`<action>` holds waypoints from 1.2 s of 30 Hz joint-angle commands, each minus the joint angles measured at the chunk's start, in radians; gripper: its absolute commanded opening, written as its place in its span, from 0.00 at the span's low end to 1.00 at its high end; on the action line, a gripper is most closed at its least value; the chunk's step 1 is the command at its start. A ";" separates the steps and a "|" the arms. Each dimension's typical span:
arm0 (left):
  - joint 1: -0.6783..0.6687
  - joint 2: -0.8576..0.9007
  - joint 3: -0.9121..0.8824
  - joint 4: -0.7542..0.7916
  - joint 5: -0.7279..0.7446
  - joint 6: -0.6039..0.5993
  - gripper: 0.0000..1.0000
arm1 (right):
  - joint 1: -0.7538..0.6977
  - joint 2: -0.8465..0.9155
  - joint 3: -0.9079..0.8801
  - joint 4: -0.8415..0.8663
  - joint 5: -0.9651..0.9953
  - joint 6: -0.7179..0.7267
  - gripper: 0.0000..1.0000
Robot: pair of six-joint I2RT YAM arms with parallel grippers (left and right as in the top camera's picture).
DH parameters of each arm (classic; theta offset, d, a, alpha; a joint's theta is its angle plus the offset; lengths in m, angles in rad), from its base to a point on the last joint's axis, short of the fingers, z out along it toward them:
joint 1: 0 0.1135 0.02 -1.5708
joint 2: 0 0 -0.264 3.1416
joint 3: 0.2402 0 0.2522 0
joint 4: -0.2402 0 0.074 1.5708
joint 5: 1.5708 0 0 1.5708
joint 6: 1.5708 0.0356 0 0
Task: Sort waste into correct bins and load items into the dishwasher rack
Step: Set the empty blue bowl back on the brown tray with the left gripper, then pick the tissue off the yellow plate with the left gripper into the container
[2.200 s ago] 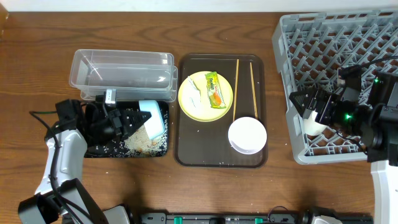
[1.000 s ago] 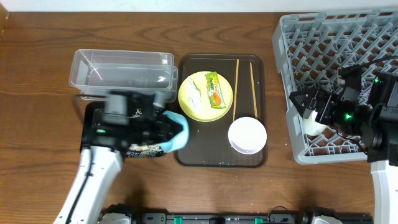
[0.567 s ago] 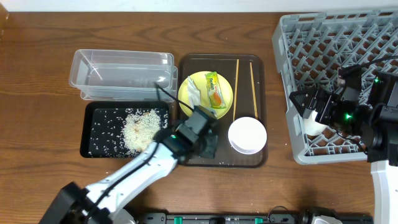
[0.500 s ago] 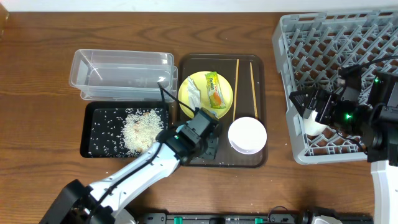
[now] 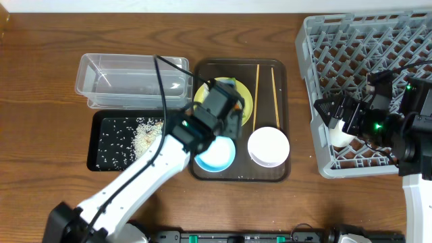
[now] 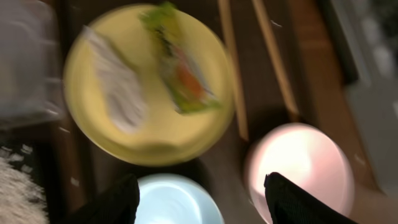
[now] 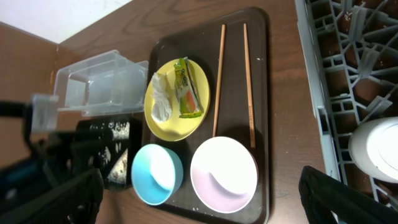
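The light blue bowl (image 5: 216,154) stands upright on the brown tray beside the white bowl (image 5: 268,146). My left gripper (image 5: 226,125) hovers open just beyond it, over the near edge of the yellow plate (image 6: 146,87); nothing is between its fingers (image 6: 106,202). The plate carries the green-and-orange wrapper (image 6: 180,74) and a white paper scrap (image 6: 115,87). Two chopsticks (image 5: 256,94) lie to its right. Rice grains are spread in the black tray (image 5: 101,131). The clear tub (image 5: 131,81) stands behind it. My right gripper (image 5: 334,116) hangs open over the grey rack (image 5: 368,47), near the small white cup (image 5: 341,138).
The brown serving tray (image 5: 202,172) lies at the table's centre between the black tray and the rack. My left arm stretches from the near left edge across the black tray's right end. Bare wood lies left of the bins and between tray and rack.
My left gripper swung from the black tray to the brown tray with the blue bowl, set it down beside the white bowl and opened. Rice stays in the black tray. Right arm unmoved.
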 commanded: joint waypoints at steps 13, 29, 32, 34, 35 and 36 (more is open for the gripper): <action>0.135 0.419 0.010 0.236 -0.105 0.047 0.63 | 0.015 0.000 0.011 0.001 -0.004 -0.013 0.98; 0.185 0.186 0.049 0.134 -0.097 0.024 0.06 | 0.015 0.000 0.011 0.006 -0.004 -0.013 0.98; 0.230 0.096 0.049 0.107 -0.103 0.024 0.06 | 0.015 0.000 0.011 0.006 -0.004 -0.013 0.98; 0.266 0.079 0.049 0.092 -0.128 0.024 0.06 | 0.015 0.000 0.011 0.008 -0.004 -0.013 0.98; 0.290 0.079 0.049 0.080 -0.149 0.024 0.06 | 0.015 0.000 0.011 0.010 -0.004 -0.013 0.98; 0.311 0.084 0.048 0.075 -0.157 0.024 0.06 | 0.015 0.000 0.011 0.011 -0.004 -0.013 0.98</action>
